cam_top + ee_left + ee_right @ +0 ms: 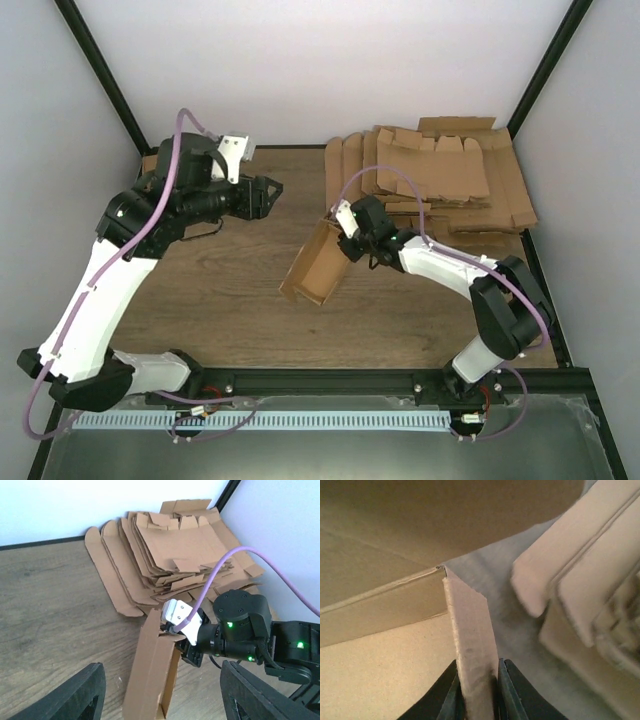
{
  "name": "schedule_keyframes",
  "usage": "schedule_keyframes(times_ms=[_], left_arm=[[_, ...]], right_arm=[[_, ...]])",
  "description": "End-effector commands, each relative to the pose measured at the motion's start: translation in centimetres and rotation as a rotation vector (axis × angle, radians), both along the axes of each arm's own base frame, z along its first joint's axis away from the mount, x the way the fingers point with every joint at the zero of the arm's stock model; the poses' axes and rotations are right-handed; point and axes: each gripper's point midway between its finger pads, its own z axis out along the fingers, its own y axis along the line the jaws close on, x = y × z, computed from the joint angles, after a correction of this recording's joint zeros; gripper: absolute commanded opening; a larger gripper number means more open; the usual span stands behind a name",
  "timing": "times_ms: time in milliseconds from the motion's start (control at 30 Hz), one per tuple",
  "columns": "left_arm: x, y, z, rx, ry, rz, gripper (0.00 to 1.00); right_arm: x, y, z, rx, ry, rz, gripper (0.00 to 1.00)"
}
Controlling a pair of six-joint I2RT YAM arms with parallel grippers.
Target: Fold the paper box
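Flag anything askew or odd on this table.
The paper box is tilted and only half-formed, pinched by one wall edge in the right gripper. Beyond it, the heap of cardboard sheets lies fanned out unevenly.

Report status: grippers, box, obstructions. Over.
Left gripper open, empty. Right gripper shut on paper box flap, box tilted. Cardboard heap close behind.

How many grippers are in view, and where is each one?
2. The left gripper is open above the table at the left, holding nothing. The right gripper is shut on a flap of the paper box, near the middle. None seems hidden.
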Motion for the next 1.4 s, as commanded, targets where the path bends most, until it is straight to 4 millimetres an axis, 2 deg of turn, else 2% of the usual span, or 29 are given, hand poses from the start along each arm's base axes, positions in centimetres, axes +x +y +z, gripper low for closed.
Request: schedule_keyframes(times_ms=[0,133,200,300,333,400,533,600,700,800,1033,1200,1233,1300,1333,1367], left_arm=[[0.5,-0.6,-3.1,0.020,0.061,-0.001,0.66],[-0.7,-2.3,-5.7,-0.004,0.115,-0.111,0.74],[-1.7,-3.6,-7.9,-0.019,0.155,-0.215,0.75],[-2.4,-4.4,-12.5,-0.003,0.246,-0.254,0.75],[-2.8,-4.6,-13.4,-0.007,0.263,-0.270,0.76],[-3.4,-5.1,-14.3,-0.017,0.269,-0.291,0.77],[-5.3,-6.5,-14.9,-0.006,0.243,-0.364,0.82],[-5.7,-6.9,-16.0,0.037,0.246,-0.369,0.85],[-5.9,-7.6,-17.8,0.100,0.265,-0.373,0.84],[-5.0,-7.1,-19.6,0.157,0.287,-0.311,0.76],[-2.6,-4.6,-22.4,0.217,0.322,-0.151,0.45],[-2.0,-3.8,-23.8,0.202,0.382,-0.127,0.35],[-1.7,-3.5,-23.9,0.199,0.389,-0.111,0.28],[-1.1,-2.7,-24.1,0.185,0.405,-0.075,0.10],[-0.8,-2.5,-24.3,0.175,0.416,-0.065,0.05],[-0.7,-2.3,-24.4,0.162,0.428,-0.065,0.04]], right_arm=[[-4.6,0.0,-3.2,0.150,0.269,-0.008,0.20],[-5.9,-0.9,-4.9,0.183,0.341,-0.049,0.20],[-6.2,-1.3,-5.8,0.188,0.366,-0.067,0.20],[-6.3,-1.5,-6.6,0.202,0.385,-0.088,0.20],[-6.3,-1.6,-6.7,0.208,0.384,-0.093,0.22],[-6.3,-1.6,-6.8,0.217,0.384,-0.099,0.26],[-6.1,-1.5,-6.6,0.227,0.371,-0.101,0.27],[-5.9,-1.3,-6.4,0.231,0.369,-0.100,0.27],[-5.7,-1.2,-6.4,0.230,0.376,-0.098,0.28],[-5.6,-1.1,-6.5,0.228,0.379,-0.102,0.28],[-5.4,-1.6,-6.5,0.220,0.371,-0.131,0.31],[-5.5,-1.8,-6.3,0.226,0.362,-0.142,0.32],[-5.5,-1.9,-6.3,0.225,0.357,-0.145,0.32],[-5.5,-2.0,-6.2,0.226,0.352,-0.149,0.33],[-5.5,-2.0,-6.1,0.229,0.351,-0.146,0.33],[-5.6,-1.9,-6.1,0.231,0.353,-0.139,0.33]])
